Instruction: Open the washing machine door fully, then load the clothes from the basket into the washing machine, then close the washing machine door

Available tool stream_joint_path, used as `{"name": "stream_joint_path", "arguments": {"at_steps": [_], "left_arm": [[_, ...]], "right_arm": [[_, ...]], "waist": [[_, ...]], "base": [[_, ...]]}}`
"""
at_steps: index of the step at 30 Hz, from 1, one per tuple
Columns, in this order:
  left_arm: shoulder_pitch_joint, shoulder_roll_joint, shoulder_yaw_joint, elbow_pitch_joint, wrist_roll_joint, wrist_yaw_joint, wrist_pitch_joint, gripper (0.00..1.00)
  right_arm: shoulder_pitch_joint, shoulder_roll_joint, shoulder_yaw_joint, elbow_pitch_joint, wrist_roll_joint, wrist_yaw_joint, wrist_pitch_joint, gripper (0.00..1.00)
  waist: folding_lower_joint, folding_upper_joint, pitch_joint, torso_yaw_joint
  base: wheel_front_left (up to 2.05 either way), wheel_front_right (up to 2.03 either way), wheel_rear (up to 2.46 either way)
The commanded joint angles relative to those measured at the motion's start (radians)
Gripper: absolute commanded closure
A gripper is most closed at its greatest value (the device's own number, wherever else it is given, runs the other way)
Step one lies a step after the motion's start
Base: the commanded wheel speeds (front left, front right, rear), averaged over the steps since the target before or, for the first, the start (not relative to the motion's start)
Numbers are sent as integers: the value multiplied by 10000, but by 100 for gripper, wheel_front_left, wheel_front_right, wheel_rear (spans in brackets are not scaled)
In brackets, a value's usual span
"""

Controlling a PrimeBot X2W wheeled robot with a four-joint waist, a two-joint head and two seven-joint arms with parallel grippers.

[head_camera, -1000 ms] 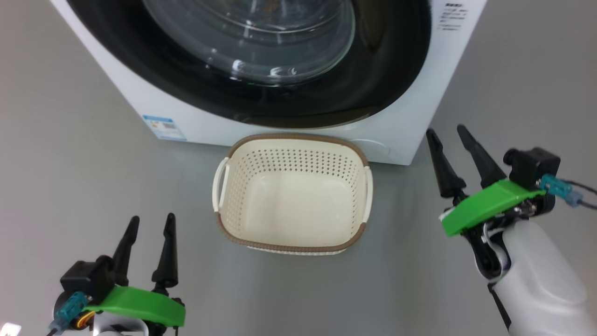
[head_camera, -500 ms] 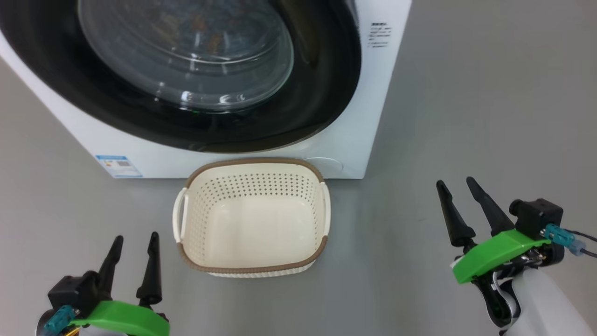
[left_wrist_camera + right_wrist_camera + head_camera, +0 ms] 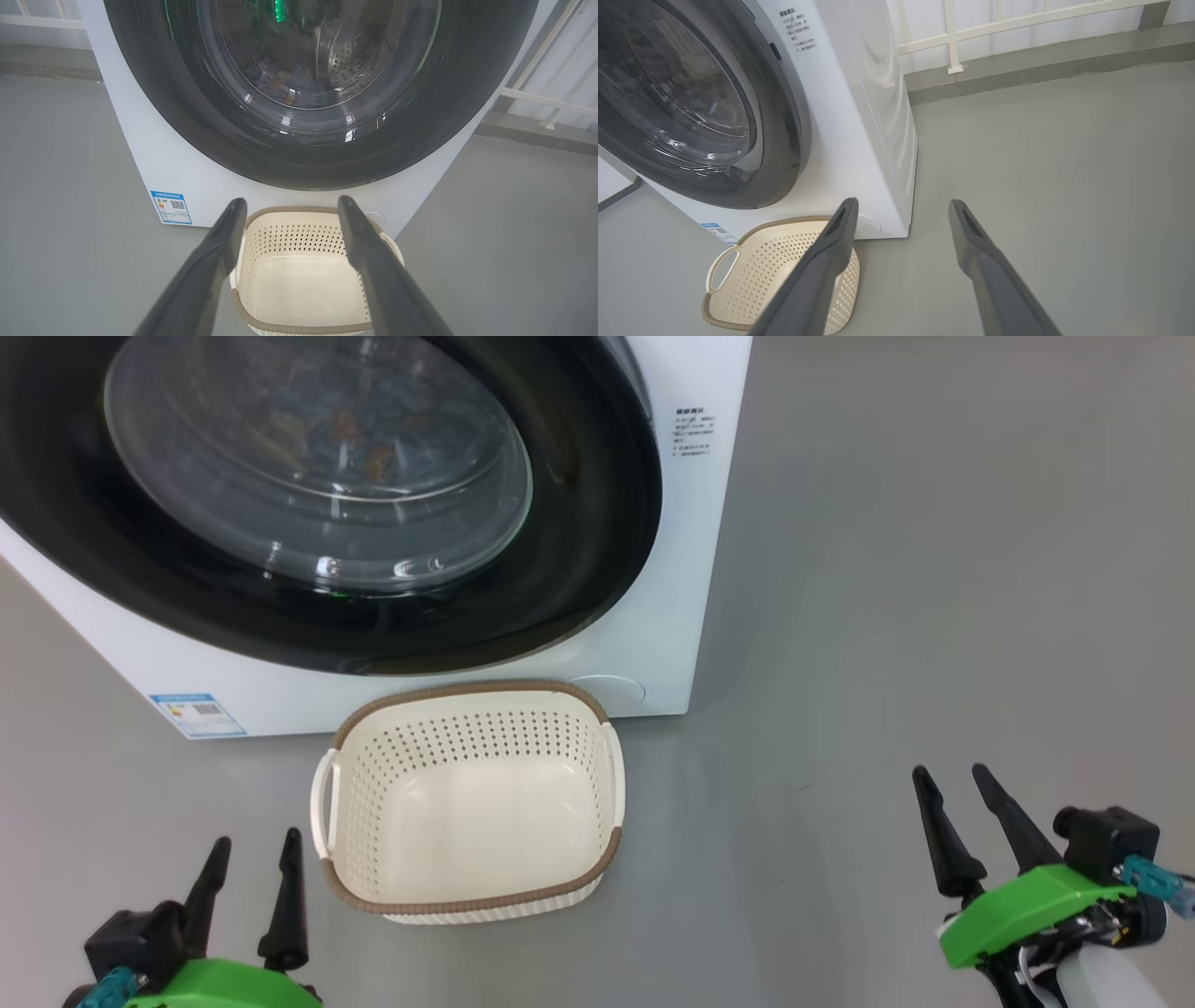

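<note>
Standing on the grey floor [image 3: 934,569] just in front of the washing machine [image 3: 681,579], the basket [image 3: 467,689] shows its bare cream bottom; the washing machine door [image 3: 579,523], behind the basket, lies shut against the white front. In the head view the clothes [image 3: 347,429] appear faintly behind the glass as pale fabric with orange spots; the left wrist view shows the steel drum [image 3: 357,56] with its holes, and a blue label [image 3: 170,207] to the left of the basket; the right wrist view shows the machine's side wall and a white railing [image 3: 952,37] far behind the basket. The left gripper [image 3: 257,845] hovers high and well back from the basket, fingers pointing toward the machine, spread wide and holding nothing; the right gripper [image 3: 949,775] hangs well apart to the right of the basket, fingers also wide apart with nothing between them.
</note>
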Motion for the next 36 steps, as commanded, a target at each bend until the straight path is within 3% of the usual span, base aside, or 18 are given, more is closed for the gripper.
{"name": "stream_joint_path", "arguments": {"at_steps": [1,19,35,36], "left_arm": [[-22,281,387,-148,-23,-15,-67,0],[292,144,636,-93,326,-15,-67,0],[327,82,679,-57,16,-15,-67,0],[414,-98,313,174,97,2,0,100]], "right_arm": [[158,-123,136,-265,-136,14,-48,0],[899,-189,-254,-343,-169,14,-48,0],[908,-135,-252,-395,-209,14,-48,0],[884,-41,-436,-116,-175,0,1,100]], "waist": [[0,-1,-51,-37],[0,-1,-401,-142],[0,-1,-425,-171],[0,-1,-426,-171]], "base": [[0,0,0],[0,0,0],[0,0,0],[0,0,0]]}}
